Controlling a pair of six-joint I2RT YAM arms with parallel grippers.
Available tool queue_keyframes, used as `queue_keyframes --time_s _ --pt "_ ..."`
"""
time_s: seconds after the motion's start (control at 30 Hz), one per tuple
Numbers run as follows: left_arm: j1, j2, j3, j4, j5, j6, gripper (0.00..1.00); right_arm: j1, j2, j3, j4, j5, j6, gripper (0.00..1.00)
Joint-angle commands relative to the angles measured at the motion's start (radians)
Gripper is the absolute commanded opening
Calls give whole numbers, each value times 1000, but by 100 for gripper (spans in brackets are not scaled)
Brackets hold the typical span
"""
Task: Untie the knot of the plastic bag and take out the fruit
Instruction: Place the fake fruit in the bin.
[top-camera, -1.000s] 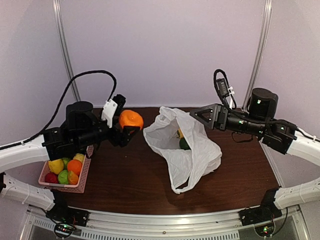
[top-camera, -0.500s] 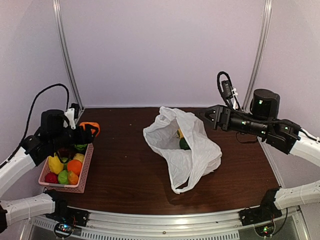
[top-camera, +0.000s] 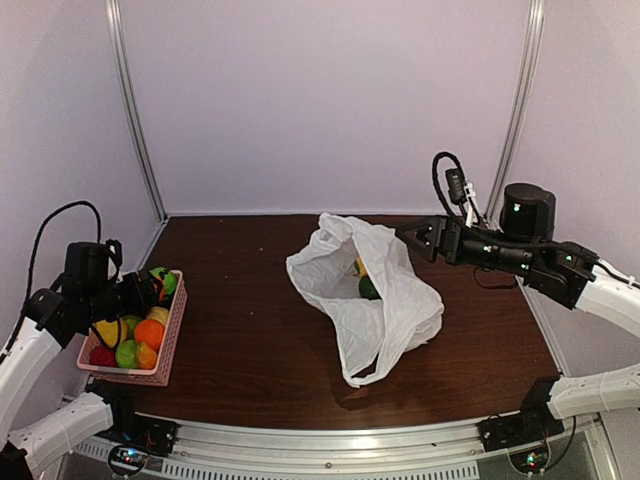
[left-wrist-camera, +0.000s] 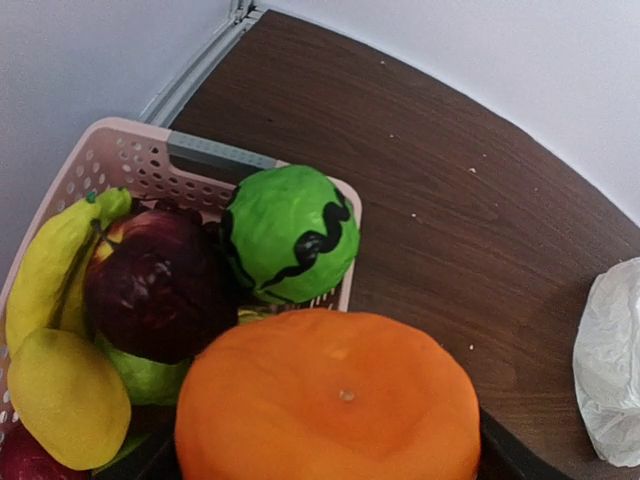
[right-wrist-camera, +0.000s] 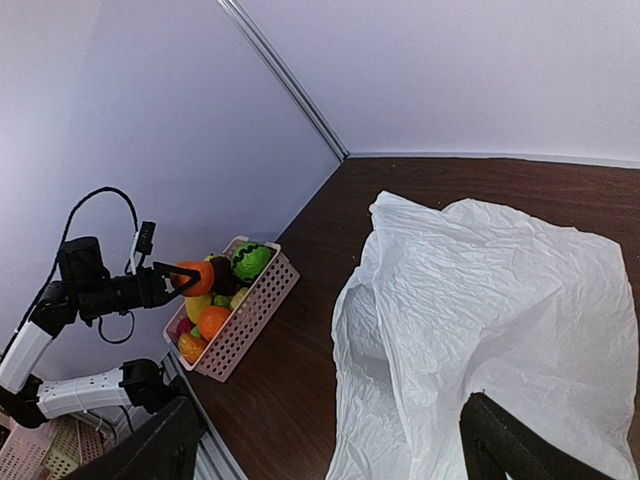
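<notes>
On the table (top-camera: 250, 350) centre the plastic bag (top-camera: 385, 305) lay untied and open, with fruit (top-camera: 367, 287) inside. Over the heaped pink basket (top-camera: 168, 340), the left gripper (right-wrist-camera: 188, 277) clamped an orange (left-wrist-camera: 330, 410). Released there, it would likely drop into the basket. Only the right wrist view showed the right gripper (top-camera: 414, 238) spread wide.

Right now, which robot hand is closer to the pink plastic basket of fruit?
Left. The left gripper, holding a round orange fruit, hovers just over the pink plastic basket; the right gripper is far off, by the crinkly white plastic bag.
</notes>
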Motion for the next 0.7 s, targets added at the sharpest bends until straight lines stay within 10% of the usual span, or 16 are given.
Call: queue_keyframes --time_s 0.0,0.67 --pt "7 6 23 -97 -169 -108 77 -33 -33 -22 -11 -25 -31 91" --pt "8 134 94 -301 -383 -282 82 -132 -36 -73 55 -136 -73 92"
